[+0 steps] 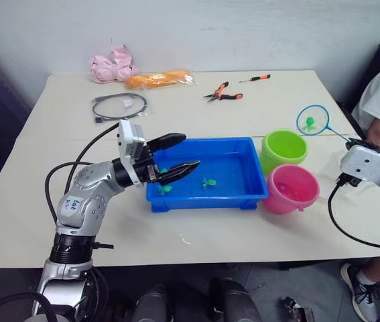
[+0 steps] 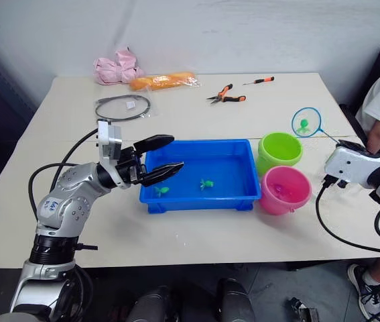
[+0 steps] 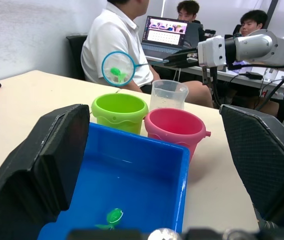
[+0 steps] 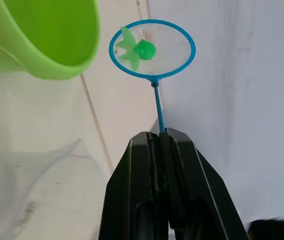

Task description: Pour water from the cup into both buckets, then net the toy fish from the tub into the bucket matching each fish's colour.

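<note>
My right claw pinches the thin handle of the net, which hangs just beyond the green bucket with a green fish lying in its mesh. The pink bucket touches the green one, nearer my right claw, something small and pink lying inside. My left claw gapes empty over the near end of the blue tub, one green fish just beyond its fingertips. The clear cup stands to the right of both buckets on the counter.
</note>
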